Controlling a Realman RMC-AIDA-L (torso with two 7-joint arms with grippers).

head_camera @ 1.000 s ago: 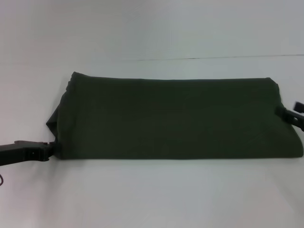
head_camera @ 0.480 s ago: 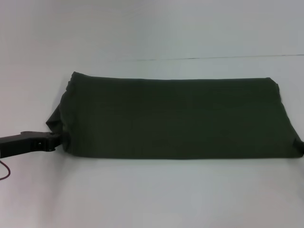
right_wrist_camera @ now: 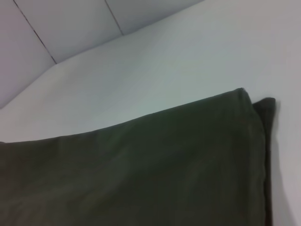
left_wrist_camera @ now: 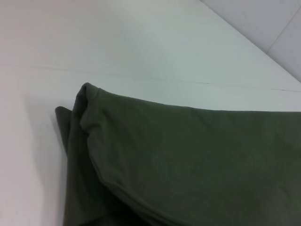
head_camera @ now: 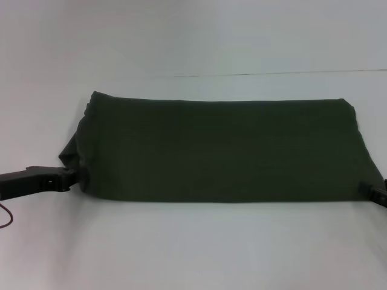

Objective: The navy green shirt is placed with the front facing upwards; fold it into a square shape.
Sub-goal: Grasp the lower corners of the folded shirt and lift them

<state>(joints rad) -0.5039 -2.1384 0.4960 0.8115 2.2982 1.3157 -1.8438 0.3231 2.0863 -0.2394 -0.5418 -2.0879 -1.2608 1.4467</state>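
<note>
The navy green shirt [head_camera: 221, 151] lies flat on the white tabletop [head_camera: 193, 248], folded into a long band that runs from the robot's left side to its right side. Only plain green cloth shows on top. Its front edge is straight. At the left end the cloth is bunched a little, and a lower layer sticks out past the top layer. The left wrist view shows this end close up, with the shirt [left_wrist_camera: 188, 165] folded over a darker layer under it. The right wrist view shows the other end of the shirt [right_wrist_camera: 141, 169], where a thin strip of a lower layer peeks out beside the top layer.

The left end effector [head_camera: 68, 177] is low over the tabletop and touches the near left corner of the shirt. It is clenched on the cloth.

The right end effector [head_camera: 375, 192] is at the near right corner of the shirt, mostly cut off by the picture's edge. I cannot tell if it is holding the cloth or not
</note>
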